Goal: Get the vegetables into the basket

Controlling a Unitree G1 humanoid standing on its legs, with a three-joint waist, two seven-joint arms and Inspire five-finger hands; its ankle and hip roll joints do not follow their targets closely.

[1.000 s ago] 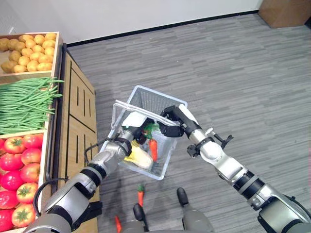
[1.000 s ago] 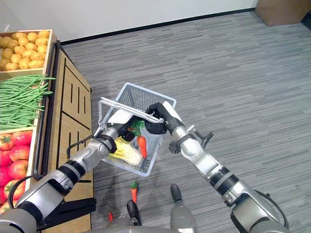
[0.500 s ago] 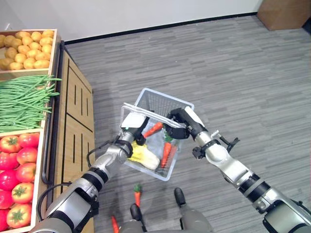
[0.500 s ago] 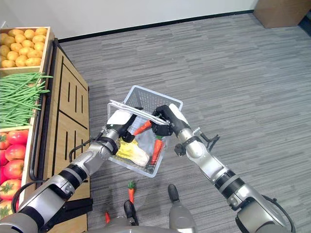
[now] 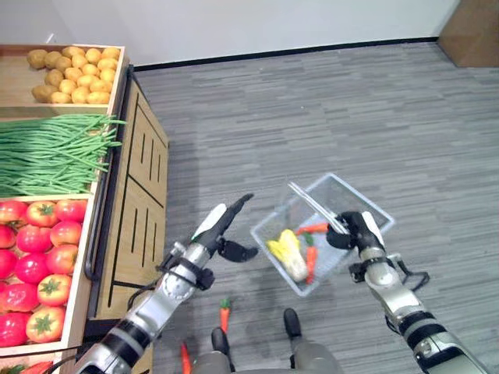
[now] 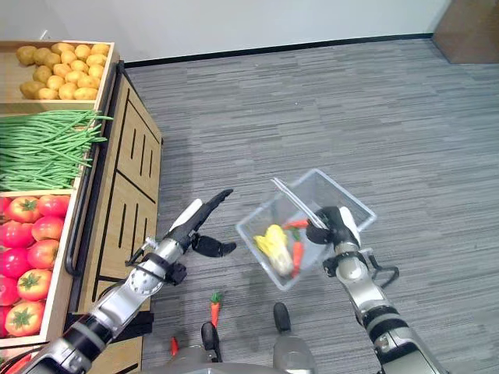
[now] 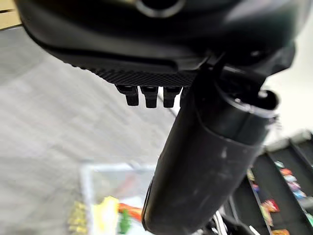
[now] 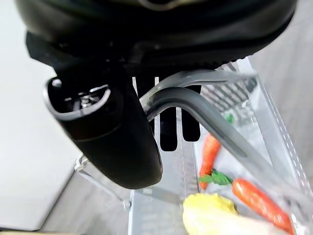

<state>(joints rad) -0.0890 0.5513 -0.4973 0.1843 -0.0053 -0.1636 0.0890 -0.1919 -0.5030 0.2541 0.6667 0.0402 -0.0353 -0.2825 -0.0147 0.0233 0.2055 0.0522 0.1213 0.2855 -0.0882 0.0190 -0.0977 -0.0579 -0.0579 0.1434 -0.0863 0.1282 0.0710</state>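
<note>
The robot's right hand has its dark fingers and thumb curled round the grey metal handles of the light grey plastic basket, which hangs from that grip, tilted, above the grey striped carpet floor. Inside the basket lie a pale yellow leafy cabbage and two orange carrots with green tops (one of them along the mesh wall, the other beside the cabbage). The left hand is held apart from the basket, to its left, with fingers stretched out straight and thumb spread; it holds nothing. Two more small orange carrots lie on the floor below the left arm. Along the left stands a wooden produce stand with crates of yellow-brown potatoes, long green beans and red tomatoes.
</note>
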